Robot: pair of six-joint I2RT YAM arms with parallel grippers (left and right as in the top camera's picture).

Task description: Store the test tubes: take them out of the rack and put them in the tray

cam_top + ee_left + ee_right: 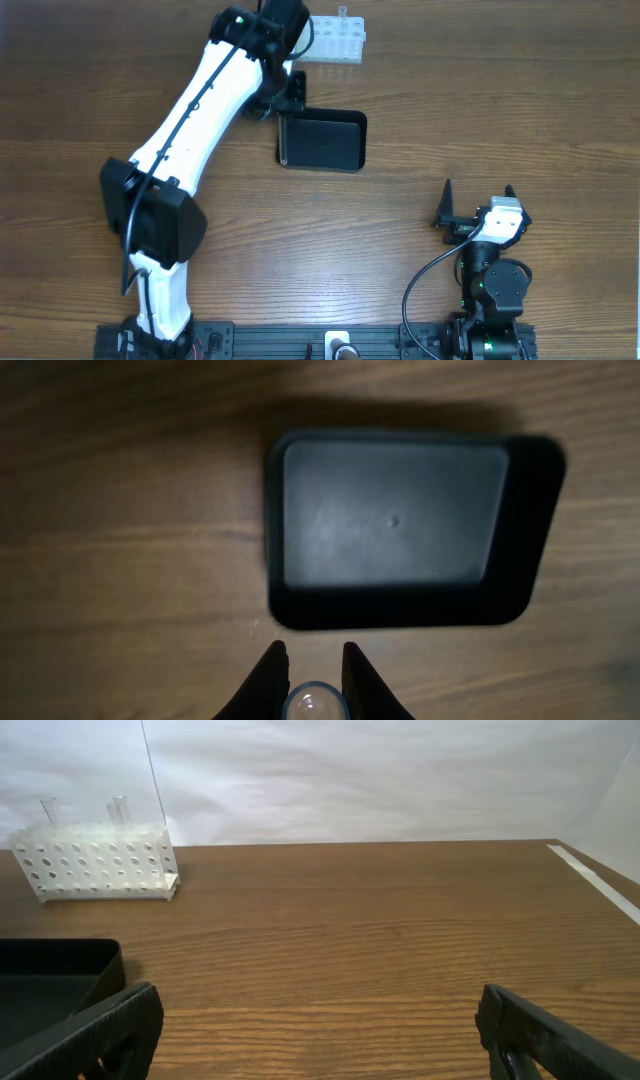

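1. Two clear tubes (118,810) are standing up out of the white perforated plastic rack (100,868) at the far side of the brown wood-grain tabletop (380,940), so the job is looking only partly done.
2. L hand (314,652) is pinching a clear, round-ended test tube (316,703) btwn its nearly closed fingers. The tube is showing end-on in the wrist view, so its length isn't readable there.
3. That hand is hanging over bare tabletop just beside the rim of the empty black rectangular plastic tray (390,525), i.e. the tube isn't sitting above the tray floor yet.
4. R hand (320,1045) is raised near its own base, well apart from rack and tray, w/ fingers spread wide and gripping nothing.
5. Risk, letting go here: the tube is probably going to land on the wood outside the rim and, being round, start rolling away.
6. Risk, lowering before shifting over: the tube tip is likely heading for the rim, which could be knocking it askew in the pinch or nudging the light tray.
7. Risk, dropping it upright from height: it may be striking end-first, then bouncing or toppling over the low wall; if glass, possibly cracking.
8. Risk, grip: the smooth round wall is giving the fingers little to bite on, so a quick swing could be letting it slip.
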